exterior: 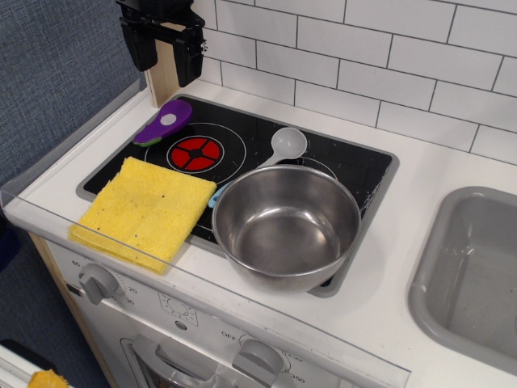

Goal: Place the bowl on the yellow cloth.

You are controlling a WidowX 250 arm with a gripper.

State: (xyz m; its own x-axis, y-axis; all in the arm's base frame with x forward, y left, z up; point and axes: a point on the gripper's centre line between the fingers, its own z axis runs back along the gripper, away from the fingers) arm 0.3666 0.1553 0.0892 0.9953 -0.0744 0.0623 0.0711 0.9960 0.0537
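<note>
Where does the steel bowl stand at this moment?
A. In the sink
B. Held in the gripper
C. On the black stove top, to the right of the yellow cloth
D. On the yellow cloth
C: the bowl rests on the stove top, beside the yellow cloth, while the gripper hangs apart at the back left.

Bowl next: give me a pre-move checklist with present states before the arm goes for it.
1. Gripper free of any load: ok, it hangs above the back left corner holding nothing.
2. Jaws open enough for the rim: ok, they stand apart.
3. Bowl upright and empty: ok, on the stove's front right.
4. Yellow cloth flat and bare: ok, nothing lies on it.
5. Spoon clear of the bowl: cannot tell, its handle runs behind the rim.
6. Eggplant off the path: ok, it lies behind the cloth.
</note>
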